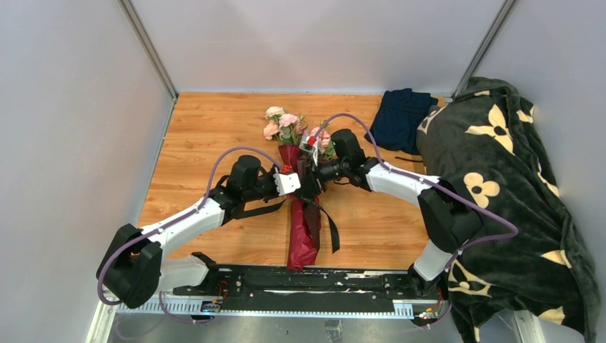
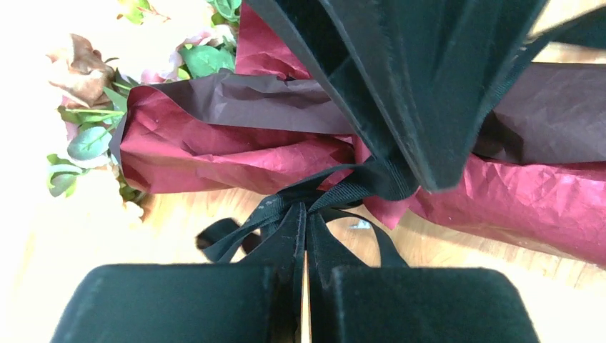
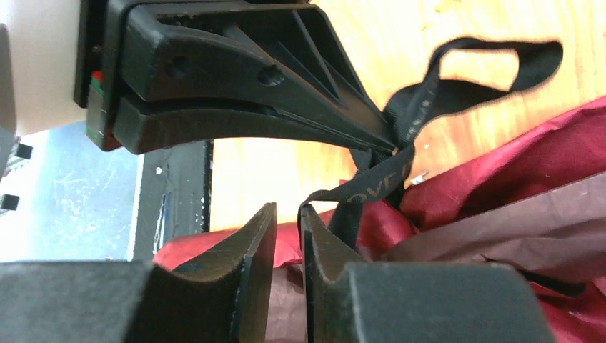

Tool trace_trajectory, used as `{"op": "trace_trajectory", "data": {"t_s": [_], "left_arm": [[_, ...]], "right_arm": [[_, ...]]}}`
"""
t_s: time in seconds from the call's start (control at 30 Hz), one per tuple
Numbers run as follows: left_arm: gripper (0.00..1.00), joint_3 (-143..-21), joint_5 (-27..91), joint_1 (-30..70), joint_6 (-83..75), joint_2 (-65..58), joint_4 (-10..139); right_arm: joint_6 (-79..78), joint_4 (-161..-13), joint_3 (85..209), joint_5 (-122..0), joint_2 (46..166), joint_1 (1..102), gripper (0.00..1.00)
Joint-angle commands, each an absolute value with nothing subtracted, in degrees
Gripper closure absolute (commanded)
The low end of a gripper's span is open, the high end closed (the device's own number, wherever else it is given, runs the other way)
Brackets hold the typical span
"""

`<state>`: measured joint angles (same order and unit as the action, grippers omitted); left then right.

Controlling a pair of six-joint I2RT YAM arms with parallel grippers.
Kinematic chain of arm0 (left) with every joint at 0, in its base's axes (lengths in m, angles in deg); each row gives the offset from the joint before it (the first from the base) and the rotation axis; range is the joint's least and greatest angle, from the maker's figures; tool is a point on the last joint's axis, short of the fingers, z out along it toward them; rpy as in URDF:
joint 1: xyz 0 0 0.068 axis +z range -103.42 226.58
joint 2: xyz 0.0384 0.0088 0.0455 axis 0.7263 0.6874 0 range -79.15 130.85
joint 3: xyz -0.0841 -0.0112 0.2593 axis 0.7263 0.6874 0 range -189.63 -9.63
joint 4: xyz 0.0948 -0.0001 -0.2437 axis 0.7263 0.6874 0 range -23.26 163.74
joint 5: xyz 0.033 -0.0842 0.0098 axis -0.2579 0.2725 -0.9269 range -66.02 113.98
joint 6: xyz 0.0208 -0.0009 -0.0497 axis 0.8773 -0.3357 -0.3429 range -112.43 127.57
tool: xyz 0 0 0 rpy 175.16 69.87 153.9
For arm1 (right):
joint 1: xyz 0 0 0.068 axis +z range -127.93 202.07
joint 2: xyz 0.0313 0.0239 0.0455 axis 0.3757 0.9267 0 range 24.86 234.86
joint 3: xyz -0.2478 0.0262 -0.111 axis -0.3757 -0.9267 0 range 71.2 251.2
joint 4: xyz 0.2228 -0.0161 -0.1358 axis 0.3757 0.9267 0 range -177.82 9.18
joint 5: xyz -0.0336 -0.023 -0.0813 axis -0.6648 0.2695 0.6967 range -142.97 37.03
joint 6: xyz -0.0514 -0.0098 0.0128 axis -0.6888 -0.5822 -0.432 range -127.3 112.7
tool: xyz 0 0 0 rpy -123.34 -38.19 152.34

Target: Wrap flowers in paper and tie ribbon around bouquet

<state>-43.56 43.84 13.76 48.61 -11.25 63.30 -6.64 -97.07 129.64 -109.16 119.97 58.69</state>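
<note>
bouquet [image 1: 301, 214] flat on the wooden table [image 1: 200, 143], pink flowers [image 1: 282, 123] at its far end, burgundy paper [image 1: 304, 244] round the stems. left gripper [image 2: 306, 275] just left of the bouquet's middle, clamped on the black ribbon [image 2: 286, 214]. right gripper [image 3: 288, 236] just right of it, jaws narrowly parted, ribbon touching one fingertip.

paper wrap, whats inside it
The flowers: pink and cream blooms with green leaves stick out of the far end of the paper. Their stems are covered by the wrap and cannot be seen. The black ribbon is outside, looped round its middle.
</note>
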Motion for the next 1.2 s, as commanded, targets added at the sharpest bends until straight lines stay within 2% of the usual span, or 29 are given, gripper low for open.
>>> {"op": "trace_trajectory", "data": {"t_s": [0.0,0.07,0.13,0.33,0.4,0.5,0.6,0.7,1.17], "left_arm": [[1.00,-42.30,44.49,13.34,45.78,-9.97,59.21],[1.00,-41.42,46.48,13.29,46.95,-10.45,59.23],[1.00,-41.23,47.58,13.33,46.79,-10.20,59.26],[1.00,-40.75,48.91,13.32,47.40,-9.64,58.33],[1.00,-40.85,48.69,13.29,47.31,-9.44,58.28],[1.00,-40.74,49.21,13.27,47.86,-9.62,58.34],[1.00,-40.33,49.63,13.05,48.34,-10.02,58.52],[1.00,-39.96,50.33,11.77,50.98,-10.70,60.69],[1.00,-40.94,47.35,9.58,55.78,-8.53,62.76]], "right_arm": [[-3.09,-97.64,130.61,-114.15,121.30,57.64,0.72],[-4.41,-93.96,131.68,-113.86,119.95,55.44,0.64],[-4.53,-91.59,133.53,-114.38,118.31,53.22,0.60],[-6.66,-85.55,138.05,-108.31,118.93,49.58,0.59],[-6.88,-84.05,140.06,-106.70,121.76,49.58,0.63],[-9.14,-81.26,143.00,-103.53,124.50,50.10,0.78],[-15.26,-75.63,145.92,-101.30,126.35,52.86,0.87],[-20.25,-70.87,147.88,-100.40,128.10,55.54,0.90],[-21.10,-70.74,147.26,-96.07,132.91,57.03,0.91]]}}
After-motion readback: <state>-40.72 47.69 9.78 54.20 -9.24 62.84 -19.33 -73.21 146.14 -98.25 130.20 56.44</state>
